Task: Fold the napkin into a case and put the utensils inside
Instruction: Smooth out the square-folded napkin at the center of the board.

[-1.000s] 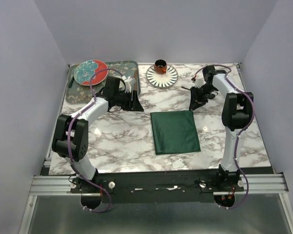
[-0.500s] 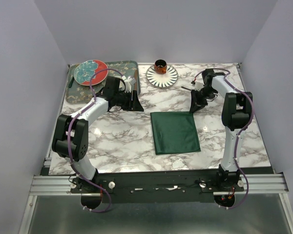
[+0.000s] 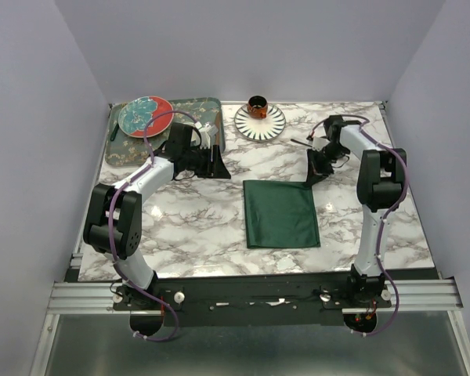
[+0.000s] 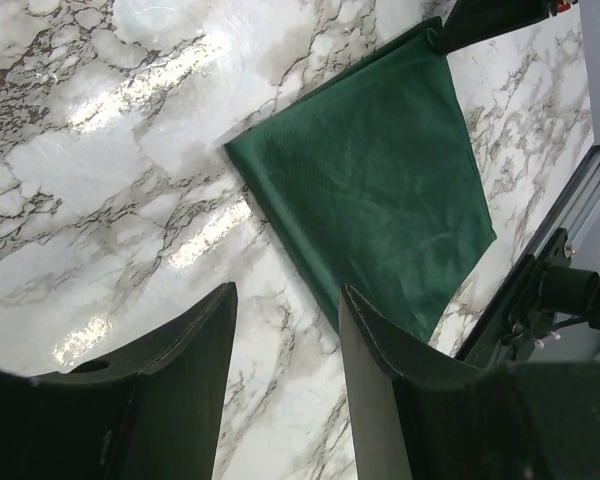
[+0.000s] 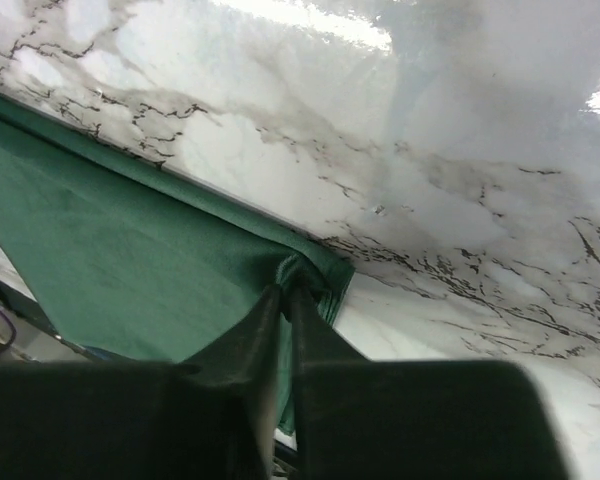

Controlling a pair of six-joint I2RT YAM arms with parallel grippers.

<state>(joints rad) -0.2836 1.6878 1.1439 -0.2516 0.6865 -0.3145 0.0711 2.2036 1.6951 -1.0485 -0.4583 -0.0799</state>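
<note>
The dark green napkin (image 3: 280,212) lies flat on the marble table, folded to a rectangle; it also shows in the left wrist view (image 4: 380,190) and the right wrist view (image 5: 130,270). My right gripper (image 3: 312,178) is shut on the napkin's far right corner, which is bunched between its fingertips (image 5: 288,285). My left gripper (image 3: 218,168) is open and empty (image 4: 285,300), over bare marble left of the napkin's far left corner. A slim dark piece (image 3: 299,142) lies behind the right gripper; I cannot tell if it is a utensil.
A patterned tray (image 3: 196,110) at the back left holds a red and teal plate (image 3: 145,115). A striped plate (image 3: 260,123) with a brown cup (image 3: 257,105) stands at the back middle. Walls close in on three sides.
My right gripper has come down and toward me onto the napkin's far right corner and shut on it. The left arm has not moved.
</note>
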